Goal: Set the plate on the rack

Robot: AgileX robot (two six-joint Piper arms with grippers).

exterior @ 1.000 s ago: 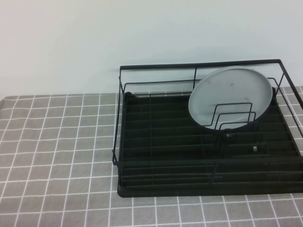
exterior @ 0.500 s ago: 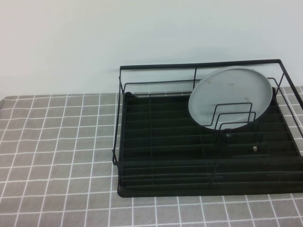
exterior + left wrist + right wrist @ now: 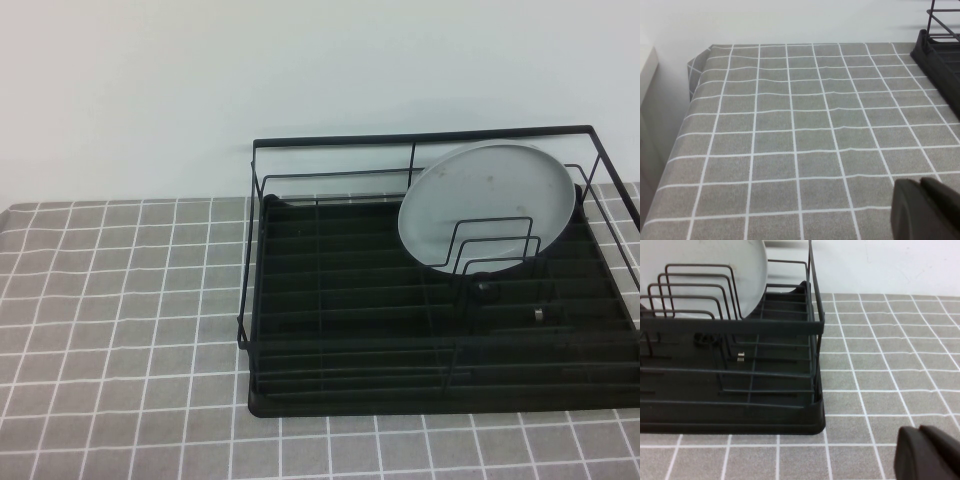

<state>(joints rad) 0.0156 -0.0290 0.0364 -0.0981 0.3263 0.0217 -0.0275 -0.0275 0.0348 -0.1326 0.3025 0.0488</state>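
The pale grey-blue plate [image 3: 487,203] stands on edge in the black wire rack [image 3: 350,330], leaning among the upright divider loops at the rack's back right. It also shows in the right wrist view [image 3: 700,275] behind the loops. Neither gripper shows in the high view. My left gripper [image 3: 925,210] is shut and empty over the checked cloth, away from the rack's left corner [image 3: 940,50]. My right gripper [image 3: 927,452] is shut and empty over the cloth beside the rack's right side [image 3: 810,410].
The rack sits on a grey checked tablecloth [image 3: 120,320] with white lines. A white wall stands behind. The table's left edge and corner [image 3: 695,60] show in the left wrist view. Open cloth lies left of the rack and to its right [image 3: 890,350].
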